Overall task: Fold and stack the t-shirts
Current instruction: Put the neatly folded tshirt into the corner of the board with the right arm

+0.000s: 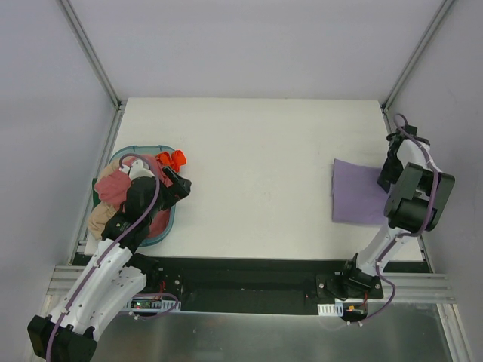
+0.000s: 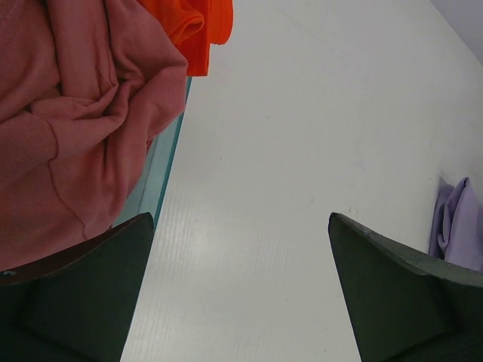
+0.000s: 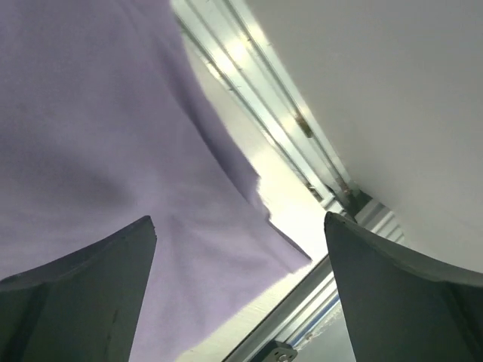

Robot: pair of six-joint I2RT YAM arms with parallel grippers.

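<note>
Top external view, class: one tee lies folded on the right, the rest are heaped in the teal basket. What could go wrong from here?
1. The pink-red t-shirt lies bunched with the tan t-shirt and an orange cloth; the open left gripper may lift several together.
2. The lavender t-shirt sits near the right edge of the table; the open right gripper could rumple its fold.

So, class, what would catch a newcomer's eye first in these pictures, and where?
The lavender t-shirt lies folded flat near the right edge of the table, with the open right gripper over its edge. At the left edge, the teal basket is heaped with a pink-red t-shirt, a tan t-shirt and something bright orange, the left gripper open over its rim.
</note>
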